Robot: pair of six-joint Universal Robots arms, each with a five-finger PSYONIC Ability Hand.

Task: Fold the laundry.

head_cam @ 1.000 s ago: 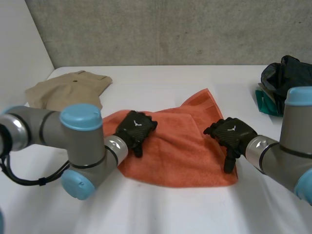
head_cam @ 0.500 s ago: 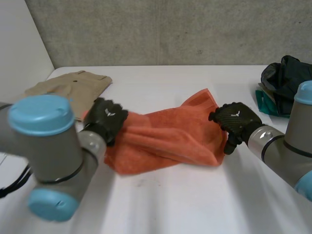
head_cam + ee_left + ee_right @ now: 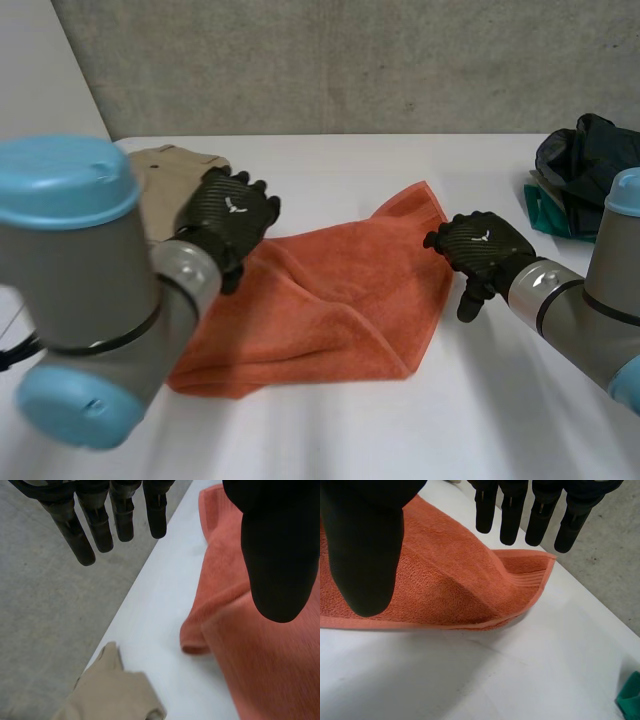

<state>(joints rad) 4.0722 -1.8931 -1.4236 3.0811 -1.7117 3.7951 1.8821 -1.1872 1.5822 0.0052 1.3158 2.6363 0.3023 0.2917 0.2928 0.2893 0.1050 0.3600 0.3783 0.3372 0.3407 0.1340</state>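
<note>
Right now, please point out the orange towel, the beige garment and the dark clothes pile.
orange towel (image 3: 330, 300), head view, on its flat middle.
beige garment (image 3: 175, 170), head view, on its far part.
dark clothes pile (image 3: 578, 158), head view, on its top fabric.

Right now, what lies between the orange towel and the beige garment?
Nothing but bare table, seen in the left wrist view between the towel and the beige garment.

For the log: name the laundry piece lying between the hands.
The orange towel, between left hand and right hand; tan garment and dark pile lie at far corners.
</note>
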